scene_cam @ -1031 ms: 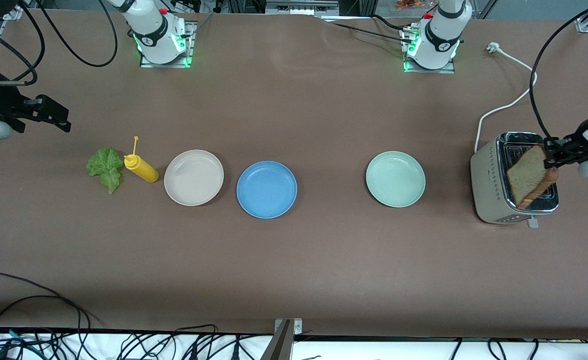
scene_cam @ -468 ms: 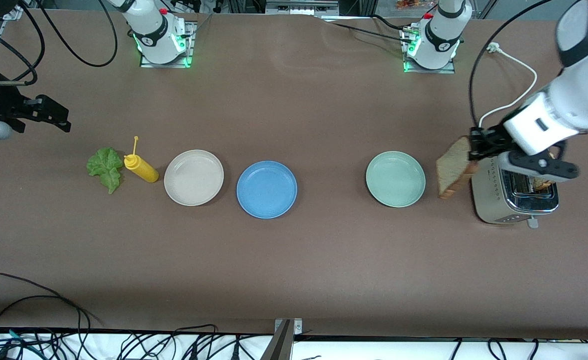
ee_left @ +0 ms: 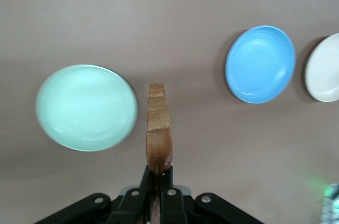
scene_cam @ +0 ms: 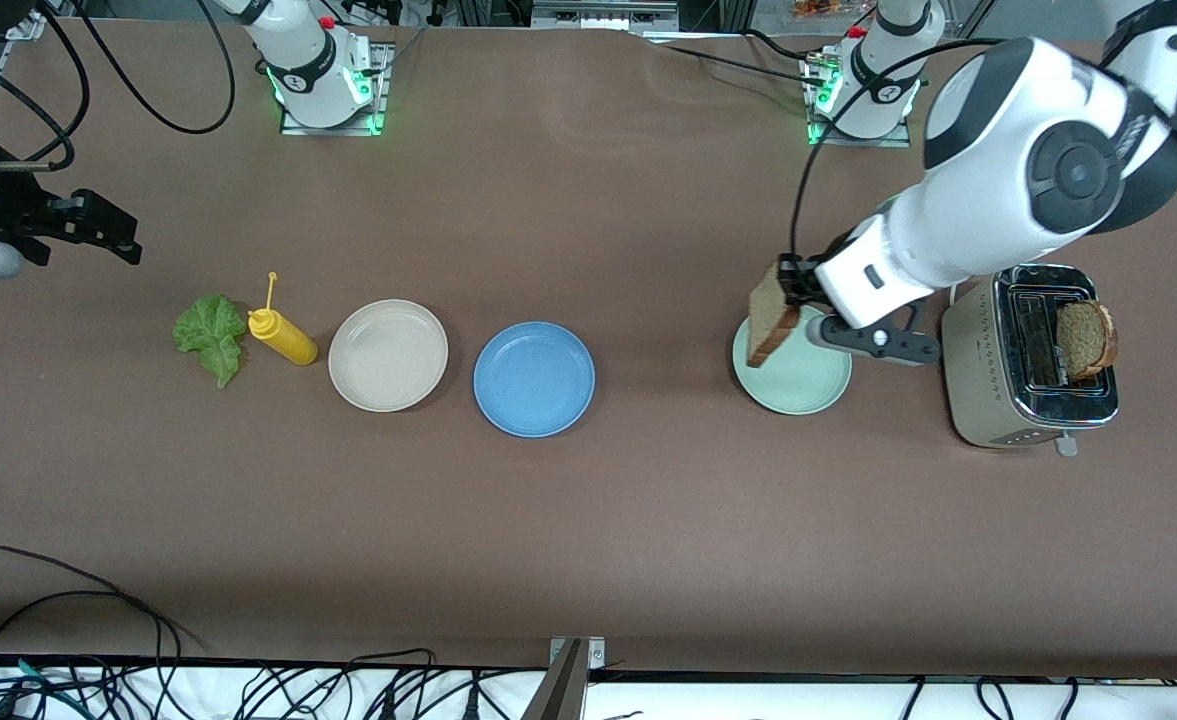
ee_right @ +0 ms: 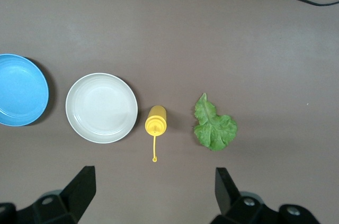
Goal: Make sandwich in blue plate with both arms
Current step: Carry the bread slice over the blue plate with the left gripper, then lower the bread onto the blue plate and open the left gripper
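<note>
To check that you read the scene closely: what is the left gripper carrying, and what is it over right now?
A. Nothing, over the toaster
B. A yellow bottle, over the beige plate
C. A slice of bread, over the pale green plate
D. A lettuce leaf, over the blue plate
C: the left gripper is shut on a bread slice held on edge above the rim of the pale green plate.

You see a beige plate (scene_cam: 388,355) beside a yellow squeeze bottle (scene_cam: 283,338) that stands upright on the table. A pale green plate (scene_cam: 798,385) stands near the silver toaster (scene_cam: 988,390), whose white cable (scene_cam: 1018,205) runs across the brown table (scene_cam: 588,520).
</note>
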Controlling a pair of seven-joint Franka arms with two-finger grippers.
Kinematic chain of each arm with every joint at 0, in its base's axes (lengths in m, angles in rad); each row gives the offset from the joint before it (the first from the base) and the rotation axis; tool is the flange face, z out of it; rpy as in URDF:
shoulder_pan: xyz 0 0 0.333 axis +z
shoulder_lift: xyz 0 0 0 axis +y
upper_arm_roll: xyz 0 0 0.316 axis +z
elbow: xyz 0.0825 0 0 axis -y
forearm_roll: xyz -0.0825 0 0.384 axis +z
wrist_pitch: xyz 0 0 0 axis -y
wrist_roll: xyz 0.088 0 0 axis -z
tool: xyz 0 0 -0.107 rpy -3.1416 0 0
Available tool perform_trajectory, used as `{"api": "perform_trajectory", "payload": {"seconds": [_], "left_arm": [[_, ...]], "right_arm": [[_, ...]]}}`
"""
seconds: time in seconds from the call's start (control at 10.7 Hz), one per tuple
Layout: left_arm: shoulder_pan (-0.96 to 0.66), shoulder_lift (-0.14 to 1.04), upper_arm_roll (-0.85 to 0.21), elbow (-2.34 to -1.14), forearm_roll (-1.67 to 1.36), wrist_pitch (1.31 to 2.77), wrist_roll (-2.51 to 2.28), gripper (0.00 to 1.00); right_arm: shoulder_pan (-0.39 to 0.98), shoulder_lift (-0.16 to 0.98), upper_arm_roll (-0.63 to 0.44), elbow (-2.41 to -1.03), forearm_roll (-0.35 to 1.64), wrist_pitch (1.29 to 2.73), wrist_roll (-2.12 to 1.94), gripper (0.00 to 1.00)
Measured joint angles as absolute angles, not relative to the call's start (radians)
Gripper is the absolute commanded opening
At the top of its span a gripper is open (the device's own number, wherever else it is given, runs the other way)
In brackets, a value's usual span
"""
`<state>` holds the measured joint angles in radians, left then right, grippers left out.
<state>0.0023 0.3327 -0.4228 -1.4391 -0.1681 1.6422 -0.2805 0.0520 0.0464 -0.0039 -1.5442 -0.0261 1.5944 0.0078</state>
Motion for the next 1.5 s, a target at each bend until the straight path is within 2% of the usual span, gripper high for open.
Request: {"api": "perform_trajectory", "payload": {"seconds": [0.28, 0.47, 0.84, 1.5], "left_arm": [[-0.030, 0.447, -0.468, -1.379, -0.244, 1.699, -0.351, 0.00], [-0.072, 0.528, -0.480, -1.362, -0.292, 1.797, -0.382, 0.00], [-0.096, 0.675, -0.596, -1.354, -0.297, 2.018, -0.472, 0.00], [-0.170, 0.832, -0.621, -1.353, -0.302, 2.333, -0.525, 0.00]], "right_arm": [[0.052, 0.046, -0.004, -1.544, -0.026, 1.594, 0.008, 1.00], [0.052, 0.046, -0.004, -1.544, -0.026, 1.594, 0.008, 1.00], [0.052, 0.046, -0.004, -1.544, -0.026, 1.594, 0.008, 1.00], [0.052, 0.046, -0.004, -1.544, -0.026, 1.594, 0.008, 1.00]]}}
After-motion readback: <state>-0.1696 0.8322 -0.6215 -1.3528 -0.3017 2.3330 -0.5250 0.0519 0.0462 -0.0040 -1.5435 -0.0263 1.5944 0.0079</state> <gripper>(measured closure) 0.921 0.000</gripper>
